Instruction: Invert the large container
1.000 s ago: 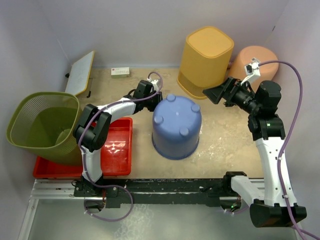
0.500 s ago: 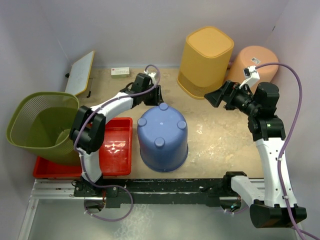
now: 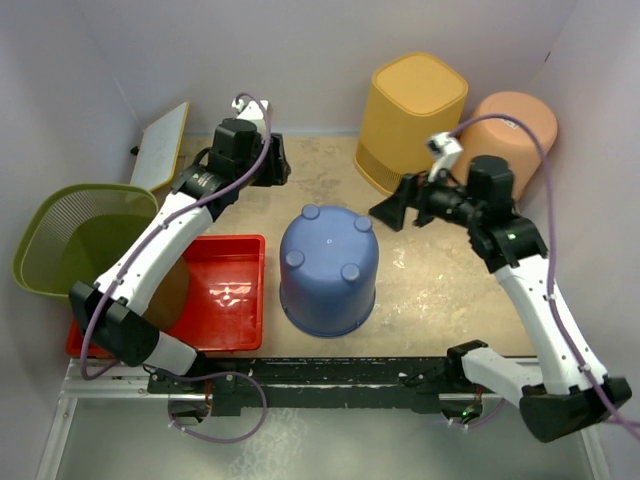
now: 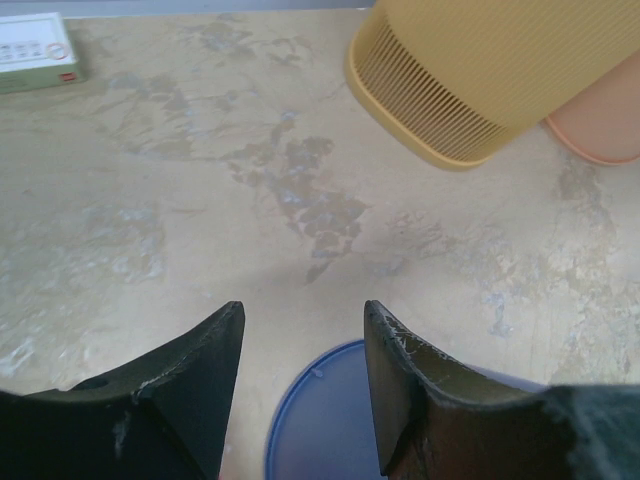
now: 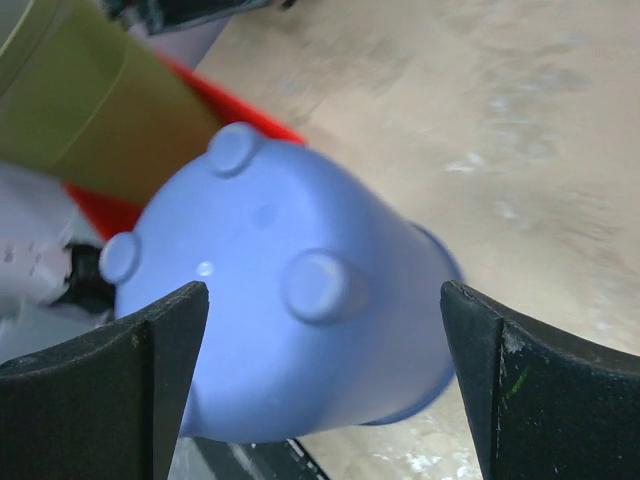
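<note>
1. The blue container [image 3: 328,270] stands mouth-down, feet up, on the desk [image 3: 440,290], just right of the red tray [image 3: 232,290].
2. The left end effector [image 4: 303,320] and right end effector [image 3: 393,205] are both released, holding nothing and clear of the container.

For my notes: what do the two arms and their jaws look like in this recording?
Both the left arm and right arm have white links with black joint housings and black bases. A lilac cable trails along each. The left gripper and right gripper end in matt black, wedge-shaped jaws, slightly scuffed along their edges.
</note>
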Controlling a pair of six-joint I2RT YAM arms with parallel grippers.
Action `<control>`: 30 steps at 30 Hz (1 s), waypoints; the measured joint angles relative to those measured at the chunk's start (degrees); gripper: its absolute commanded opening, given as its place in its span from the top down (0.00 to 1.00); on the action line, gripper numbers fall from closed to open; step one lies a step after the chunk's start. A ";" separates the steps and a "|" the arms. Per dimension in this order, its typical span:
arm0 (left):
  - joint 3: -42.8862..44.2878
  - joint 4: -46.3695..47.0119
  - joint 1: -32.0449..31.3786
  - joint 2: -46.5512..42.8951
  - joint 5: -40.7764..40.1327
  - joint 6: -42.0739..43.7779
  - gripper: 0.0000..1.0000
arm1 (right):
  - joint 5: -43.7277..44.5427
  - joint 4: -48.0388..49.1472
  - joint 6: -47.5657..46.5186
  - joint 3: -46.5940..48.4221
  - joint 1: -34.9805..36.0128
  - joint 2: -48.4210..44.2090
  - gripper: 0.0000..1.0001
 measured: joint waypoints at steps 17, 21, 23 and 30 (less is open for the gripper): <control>-9.92 -23.28 4.44 -13.03 5.73 -1.53 0.51 | 12.61 -7.61 -5.31 4.42 12.48 10.62 0.00; -14.08 -24.81 3.69 -13.03 11.87 -1.55 0.51 | 19.37 -9.97 -5.20 4.42 12.59 8.76 0.00; -15.28 -24.72 1.88 -12.85 13.25 -1.68 0.52 | 23.28 -10.78 -4.70 4.61 12.79 8.17 0.00; -17.64 -16.00 -9.94 -8.44 17.20 -5.60 0.52 | 39.85 -12.94 -2.82 5.62 12.76 6.56 0.00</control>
